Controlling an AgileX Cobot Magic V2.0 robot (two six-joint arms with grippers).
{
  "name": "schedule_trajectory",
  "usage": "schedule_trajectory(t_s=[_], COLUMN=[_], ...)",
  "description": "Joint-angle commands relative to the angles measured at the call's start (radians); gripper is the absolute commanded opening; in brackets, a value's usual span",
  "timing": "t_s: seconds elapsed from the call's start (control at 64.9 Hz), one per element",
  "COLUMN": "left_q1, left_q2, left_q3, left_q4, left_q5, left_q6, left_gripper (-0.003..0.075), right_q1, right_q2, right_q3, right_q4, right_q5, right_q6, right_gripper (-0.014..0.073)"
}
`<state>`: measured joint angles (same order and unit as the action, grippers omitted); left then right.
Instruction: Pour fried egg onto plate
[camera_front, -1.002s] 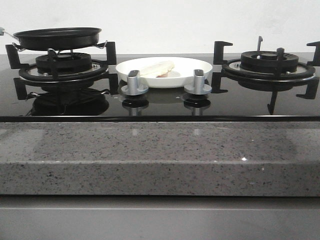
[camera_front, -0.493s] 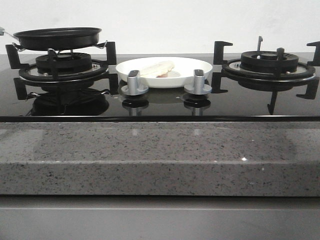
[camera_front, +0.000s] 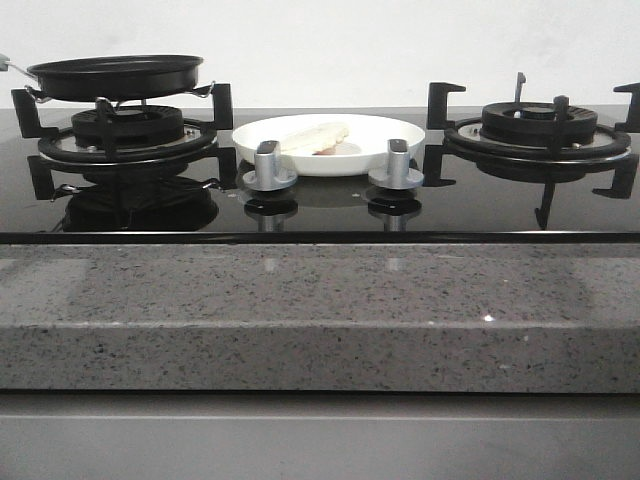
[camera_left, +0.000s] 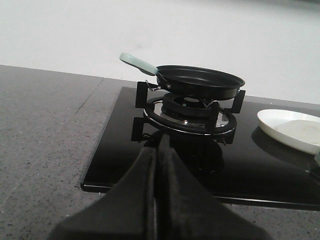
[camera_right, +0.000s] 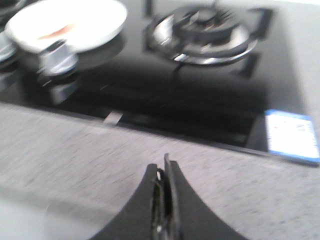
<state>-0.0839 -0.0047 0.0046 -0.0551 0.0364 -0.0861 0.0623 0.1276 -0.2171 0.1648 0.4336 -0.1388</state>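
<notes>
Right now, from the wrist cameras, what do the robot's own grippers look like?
The left gripper shows two matte black fingers that widen from a narrow tip into a broad base. The right gripper has the same curved black fingers, with a thin pale or metallic strip along the seam between them. No cables, markings or arm links are visible, and the front view shows neither arm.

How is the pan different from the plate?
The pan is black; the plate is white. The pan sits up on a burner, while the plate lies flat on the glass between the burners. The pan has a pale handle; the plate has none. The plate holds the egg. Both are round and shallow.
</notes>
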Motion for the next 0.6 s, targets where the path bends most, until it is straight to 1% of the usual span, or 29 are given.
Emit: schedule_trajectory(t_s=[0.0, 0.108, 0.216, 0.339, 0.586], left_q1=[0.002, 0.002, 0.002, 0.002, 0.002], left_q2=[-0.018, -0.018, -0.018, -0.018, -0.018], left_q3=[0.006, 0.006, 0.006, 0.006, 0.006], left_q4=[-0.008, -0.008, -0.008, -0.008, -0.008], left_q5=[-0.085, -0.085, -0.085, -0.085, -0.085], left_q6=[-0.011, -0.011, -0.011, -0.011, -0.011], left_gripper=[-0.0019, -0.0019, -0.0019, -0.0019, -0.0019], right_q1=[-0.043, -0.069, -0.058, -0.024, -0.026], right_q2=[-0.050, -0.119, -0.160, -0.159, -0.158], right_q3=[0.056, 0.166, 0.240, 0.238, 0.238], right_q4=[0.000, 0.000, 0.002, 0.004, 0.004], right_q5=[-0.224, -0.371, -0.470, -0.467, -0.468], right_q6=[-0.015, -0.014, -0.011, -0.011, -0.011], right_gripper=[-0.0066, -0.0066, -0.0066, -0.0067, -0.0067])
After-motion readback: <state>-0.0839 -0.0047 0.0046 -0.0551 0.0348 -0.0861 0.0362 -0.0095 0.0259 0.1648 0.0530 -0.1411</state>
